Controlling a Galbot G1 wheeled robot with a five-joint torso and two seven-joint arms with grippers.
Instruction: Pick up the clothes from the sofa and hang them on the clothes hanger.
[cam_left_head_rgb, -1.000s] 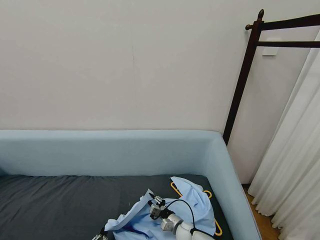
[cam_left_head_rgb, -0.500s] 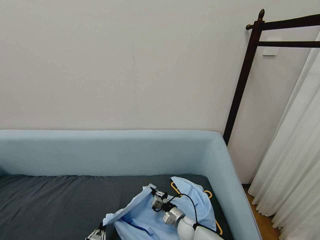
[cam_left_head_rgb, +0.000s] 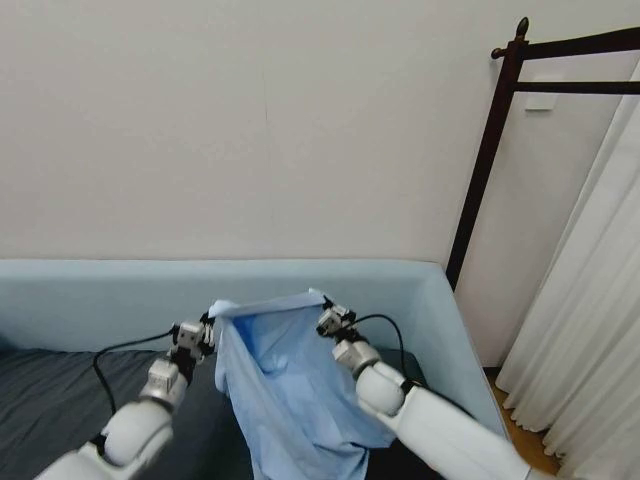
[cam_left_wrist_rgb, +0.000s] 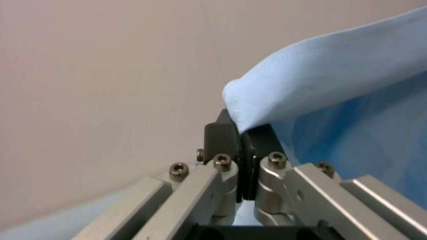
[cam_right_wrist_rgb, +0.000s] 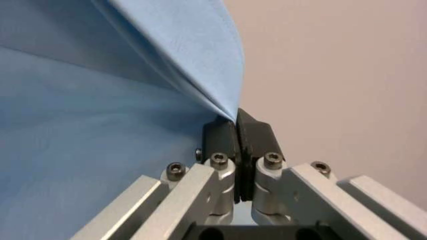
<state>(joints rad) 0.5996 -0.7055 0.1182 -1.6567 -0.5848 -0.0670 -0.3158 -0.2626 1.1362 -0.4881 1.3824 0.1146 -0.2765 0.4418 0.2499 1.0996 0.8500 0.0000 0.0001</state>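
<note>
A light blue shirt (cam_left_head_rgb: 290, 390) hangs spread between my two grippers above the sofa seat. My left gripper (cam_left_head_rgb: 208, 325) is shut on its upper left edge, and my right gripper (cam_left_head_rgb: 326, 313) is shut on its upper right edge. In the left wrist view the black pads (cam_left_wrist_rgb: 227, 142) pinch a folded corner of the shirt (cam_left_wrist_rgb: 320, 85). In the right wrist view the pads (cam_right_wrist_rgb: 248, 132) clamp the hem of the shirt (cam_right_wrist_rgb: 100, 115). The dark wooden clothes hanger stand (cam_left_head_rgb: 490, 150) rises at the right, beyond the sofa's arm.
The pale blue sofa (cam_left_head_rgb: 120, 295) has a dark grey seat (cam_left_head_rgb: 50, 395) and a right armrest (cam_left_head_rgb: 455, 360). White curtains (cam_left_head_rgb: 590, 330) hang at the far right. A plain wall stands behind.
Both grippers have risen from the seat, lifting the shirt up and stretching it out between them. The left arm has come up into sight on the left.
</note>
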